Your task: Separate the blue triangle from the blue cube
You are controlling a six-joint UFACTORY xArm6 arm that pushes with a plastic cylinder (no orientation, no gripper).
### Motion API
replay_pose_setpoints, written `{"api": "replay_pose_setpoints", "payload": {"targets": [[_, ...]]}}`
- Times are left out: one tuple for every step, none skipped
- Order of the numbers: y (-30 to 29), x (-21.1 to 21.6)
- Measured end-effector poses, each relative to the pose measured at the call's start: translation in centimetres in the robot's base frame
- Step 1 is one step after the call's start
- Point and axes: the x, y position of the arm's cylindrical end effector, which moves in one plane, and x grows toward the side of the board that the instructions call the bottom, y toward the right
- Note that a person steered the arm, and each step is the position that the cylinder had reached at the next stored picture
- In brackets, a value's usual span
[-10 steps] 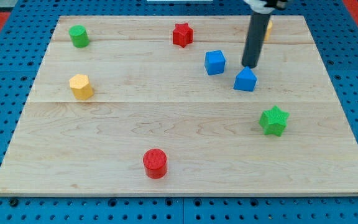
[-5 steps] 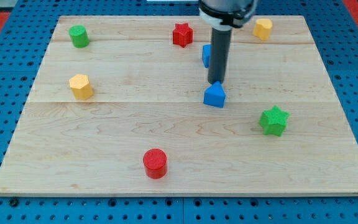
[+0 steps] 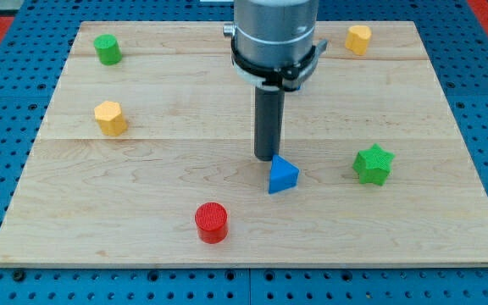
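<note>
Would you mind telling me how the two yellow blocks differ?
One yellow block sits at the view's top right near the board's edge; the other yellow block sits at the view's left, lower down. The left one looks larger in the picture. Both are far from my tip.

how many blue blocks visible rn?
2. The blue triangle sits just below-right of my tip, near the board's centre. The blue cube is barely visible; it is mostly hidden behind the arm.
</note>
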Motion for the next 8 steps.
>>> {"api": "replay_pose_setpoints", "payload": {"targets": [[0.1,0.9],[-6.4,0.8],[-7.1,2.4],[-1.8,2.4],[3.8,3.5],[4.1,4.6],[2.3,4.6],[5.3,4.7]]}}
